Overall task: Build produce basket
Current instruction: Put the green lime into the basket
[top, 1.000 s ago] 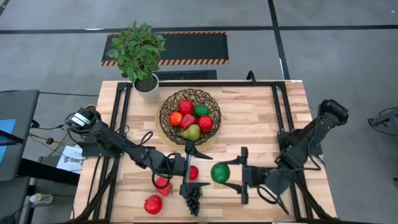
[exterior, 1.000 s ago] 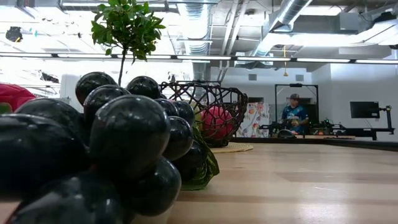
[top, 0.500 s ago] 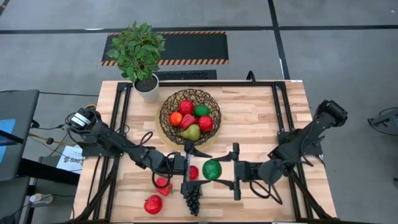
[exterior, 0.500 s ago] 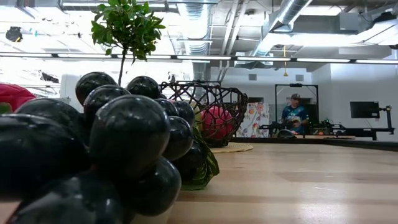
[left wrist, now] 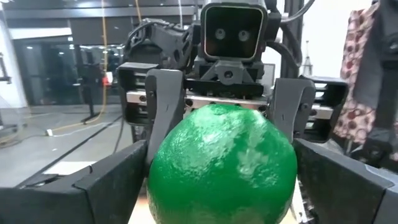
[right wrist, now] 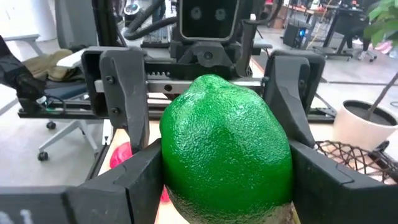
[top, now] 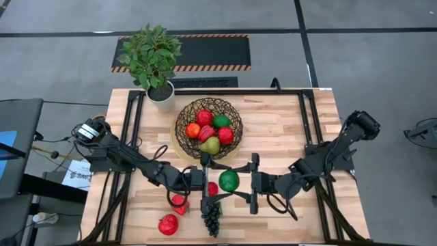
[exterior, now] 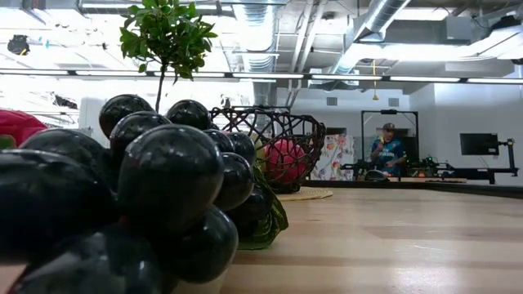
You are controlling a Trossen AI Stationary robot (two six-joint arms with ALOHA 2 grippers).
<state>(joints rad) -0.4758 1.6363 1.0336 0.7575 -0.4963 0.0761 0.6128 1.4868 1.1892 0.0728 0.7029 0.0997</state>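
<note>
**Handover of the green fruit between the two grippers**

The right gripper (top: 254, 183) holds a round, pebble-skinned green toy fruit (top: 229, 181) clamped between its two dark fingers; in the right wrist view the fruit (right wrist: 227, 149) fills the gap, with a finger pressed against each flank. Over the last second the right arm has carried this fruit leftward across the front of the pale wooden slatted table (top: 287, 130), from a position right of centre to one directly facing the left gripper (top: 203, 184).

The left gripper's fingers stand apart, one on each side of the fruit. In the left wrist view the fruit (left wrist: 222, 165) sits between them, with the right gripper's fingers visible behind it. Whether the left fingers touch the fruit cannot be told.

The round dark-brown woven wire basket (top: 208, 128) stands at mid-table, beyond both grippers, and holds red, orange and green pieces plus a yellow-green pear (top: 210, 145). Loose produce remains at the front edge: a dark purple grape bunch (top: 212, 220), a red strawberry-like piece (top: 168, 224) and two smaller red pieces beside the left gripper. A white pot with a green leafy plant (top: 156, 58) stands at the far left corner.

Judgement: the move sets up a transfer, so the task is partly complete. The left gripper must close before the right releases, or the fruit may drop and roll.
</note>
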